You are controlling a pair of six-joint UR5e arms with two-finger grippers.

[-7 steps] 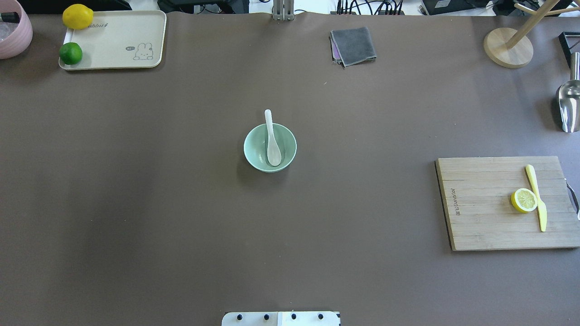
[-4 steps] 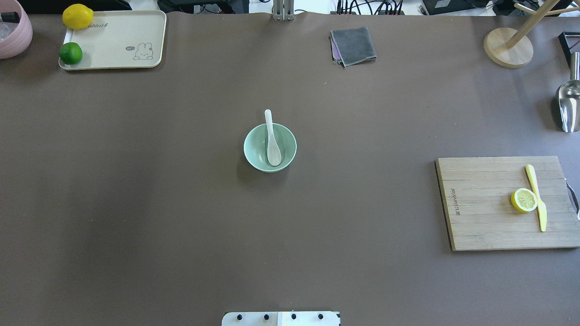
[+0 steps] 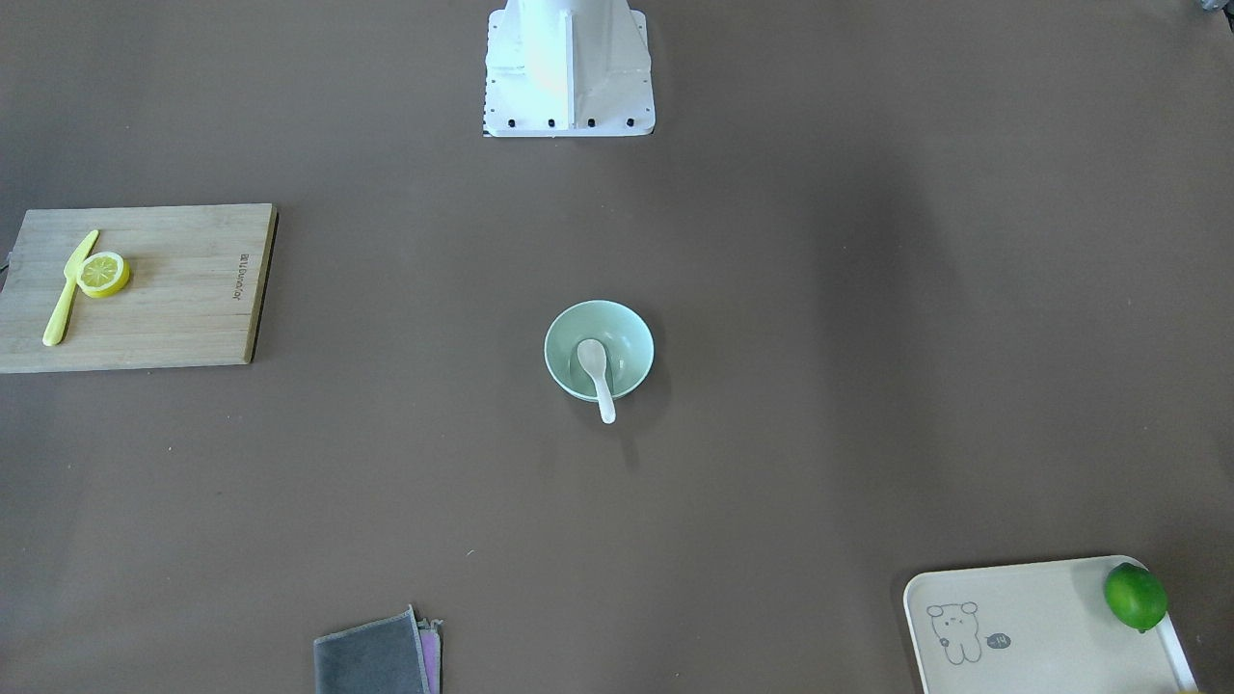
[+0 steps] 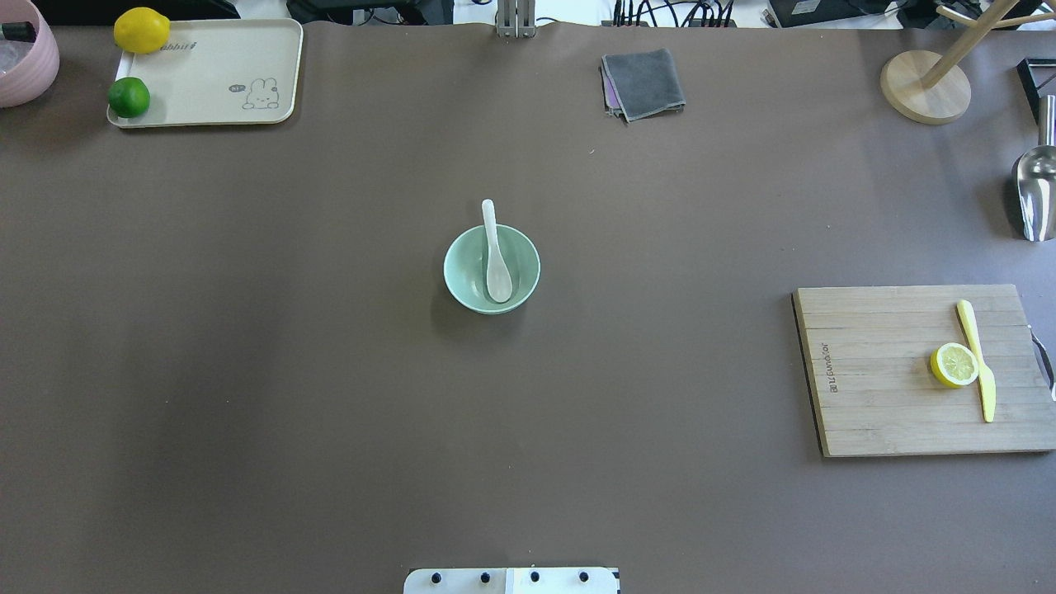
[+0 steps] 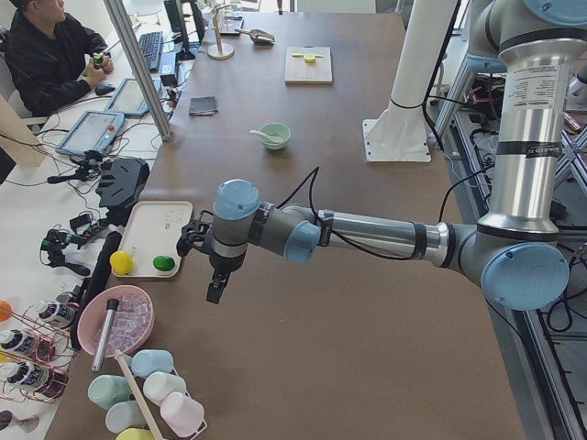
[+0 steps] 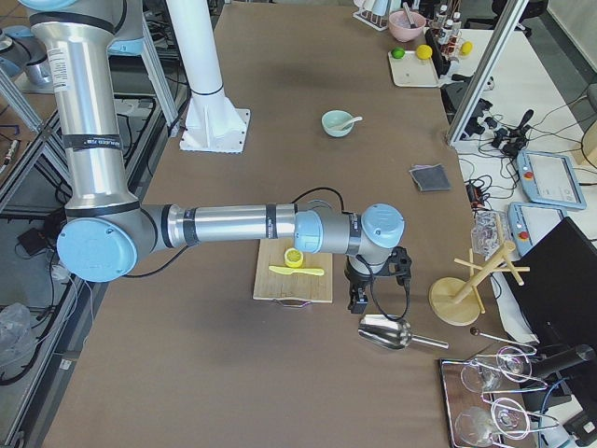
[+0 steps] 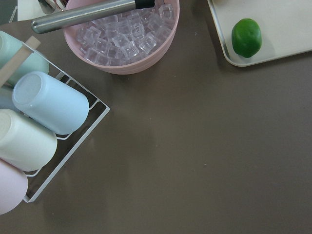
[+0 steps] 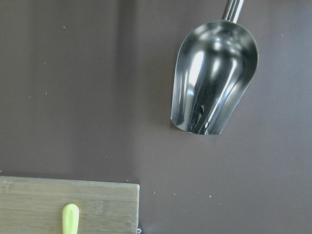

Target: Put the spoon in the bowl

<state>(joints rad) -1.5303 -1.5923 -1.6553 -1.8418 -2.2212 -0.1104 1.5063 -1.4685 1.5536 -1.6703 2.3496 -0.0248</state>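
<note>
The white spoon (image 4: 497, 262) lies in the pale mint-green bowl (image 4: 462, 272) at the table's middle, scoop inside, handle sticking out over the far rim. In the front-facing view the spoon (image 3: 596, 371) and the bowl (image 3: 629, 339) show the same. No gripper is near them. My left gripper (image 5: 213, 291) hangs far off at the table's left end, near the tray; I cannot tell if it is open. My right gripper (image 6: 356, 301) hangs at the right end beside the cutting board, above the metal scoop; I cannot tell its state either.
A wooden cutting board (image 4: 883, 396) with a lemon half (image 4: 954, 365) and a yellow knife (image 4: 978, 363) lies at the right. A tray (image 4: 223, 66) with a lemon and a lime, a pink ice bowl (image 7: 122, 44), a grey cloth (image 4: 645, 82), a metal scoop (image 8: 214, 78) and a wooden stand (image 4: 924, 87) line the edges.
</note>
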